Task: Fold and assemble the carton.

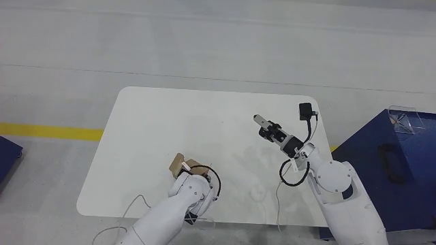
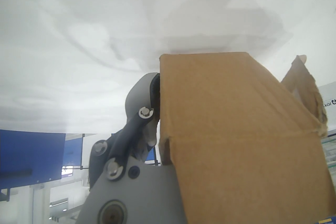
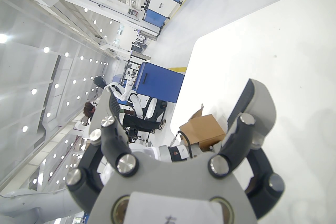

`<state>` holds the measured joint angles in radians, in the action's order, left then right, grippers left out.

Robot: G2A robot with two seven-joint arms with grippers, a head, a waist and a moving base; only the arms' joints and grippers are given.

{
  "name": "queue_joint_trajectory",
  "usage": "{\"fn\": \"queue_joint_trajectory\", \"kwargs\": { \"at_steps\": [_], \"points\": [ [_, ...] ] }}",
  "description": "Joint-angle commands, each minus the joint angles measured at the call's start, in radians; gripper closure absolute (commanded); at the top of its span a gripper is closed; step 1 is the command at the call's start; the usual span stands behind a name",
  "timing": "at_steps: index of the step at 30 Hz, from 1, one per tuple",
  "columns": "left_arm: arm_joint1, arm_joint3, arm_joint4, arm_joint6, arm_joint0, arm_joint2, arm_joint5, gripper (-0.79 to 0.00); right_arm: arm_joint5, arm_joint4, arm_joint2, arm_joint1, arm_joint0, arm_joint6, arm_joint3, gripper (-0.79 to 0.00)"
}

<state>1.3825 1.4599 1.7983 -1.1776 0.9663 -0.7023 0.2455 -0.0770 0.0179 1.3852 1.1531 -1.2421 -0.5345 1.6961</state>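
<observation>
A small brown carton (image 1: 182, 166) sits near the front left part of the white table (image 1: 170, 116), with my left gripper (image 1: 189, 175) shut on it. In the left wrist view the carton (image 2: 236, 130) is close up, with one grey finger (image 2: 140, 104) pressed against its side and the other finger hidden behind it. One ragged flap (image 2: 304, 88) stands open at its far end. My right gripper (image 1: 261, 125) hangs open over the right half of the table, well apart from the carton. In the right wrist view the right gripper (image 3: 178, 99) is spread wide, with the carton (image 3: 207, 128) farther off.
A blue cabinet (image 1: 388, 156) stands beside the table's right edge with a clear plastic item (image 1: 405, 119) on top. Cables (image 1: 283, 177) trail from both arms near the front edge. The table's back and middle are bare.
</observation>
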Motion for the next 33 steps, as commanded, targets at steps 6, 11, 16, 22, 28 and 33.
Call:
{"fn": "queue_joint_trajectory", "kwargs": {
  "at_steps": [6,11,16,22,28,33],
  "points": [
    [0.015,0.102,-0.078,0.054,0.019,0.005,-0.008,-0.785,0.000,0.000,0.000,0.000,0.000,0.000,0.000,-0.785],
    [-0.018,0.351,-0.235,0.046,0.153,-0.058,-0.033,-0.785,0.000,0.000,0.000,0.000,0.000,0.000,0.000,-0.785],
    [-0.072,0.680,-0.445,0.081,0.360,-0.142,-0.200,-0.785,0.000,0.000,0.000,0.000,0.000,0.000,0.000,-0.785],
    [-0.131,0.743,-0.596,0.334,0.482,-0.290,-0.561,-0.785,0.000,0.000,0.000,0.000,0.000,0.000,0.000,-0.785],
    [-0.160,0.655,-0.599,0.759,0.545,-0.409,-0.639,-0.785,0.000,0.000,0.000,0.000,0.000,0.000,0.000,-0.785],
    [-0.160,0.655,-0.599,0.759,0.545,-0.409,-0.639,-0.785,0.000,0.000,0.000,0.000,0.000,0.000,0.000,-0.785]
  ]
}}
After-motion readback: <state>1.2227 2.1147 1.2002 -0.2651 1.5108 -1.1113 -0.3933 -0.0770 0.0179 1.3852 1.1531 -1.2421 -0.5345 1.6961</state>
